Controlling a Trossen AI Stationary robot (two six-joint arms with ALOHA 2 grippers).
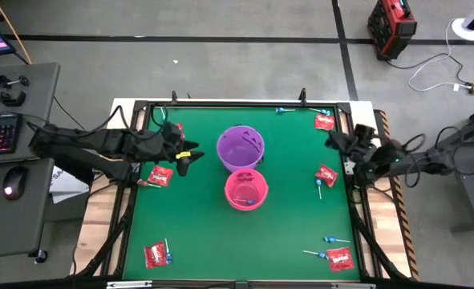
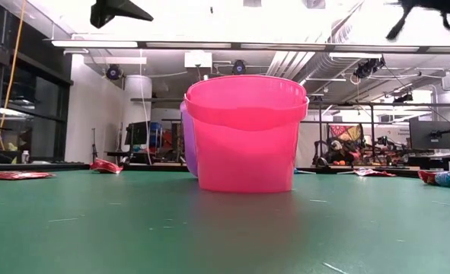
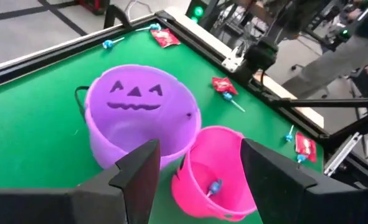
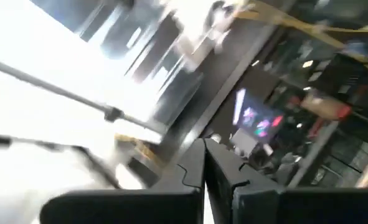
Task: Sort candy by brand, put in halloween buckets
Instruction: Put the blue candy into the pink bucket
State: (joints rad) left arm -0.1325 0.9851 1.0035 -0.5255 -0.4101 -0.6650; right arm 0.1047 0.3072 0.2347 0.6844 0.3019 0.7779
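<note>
Green table (image 1: 196, 233) in a workshop, pink bucket (image 1: 245, 191) touching purple bucket (image 1: 241, 147), left gripper (image 3: 196, 171) spread, right gripper (image 4: 205, 163) seemingly pressed together.

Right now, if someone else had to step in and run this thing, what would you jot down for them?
Left gripper: open, empty, raised beside the purple bucket.
Right gripper: shut, empty, at the table's right edge, tipped up toward the room.
Buckets: purple and pink bucket touch at mid-table.
Done: one blue lollipop lies in the pink bucket; the purple one looks empty.
Left: red packets and lollipops are scattered on the green mat, at the far right corner, right side, both near corners, plus two red packets by the left gripper.
</note>
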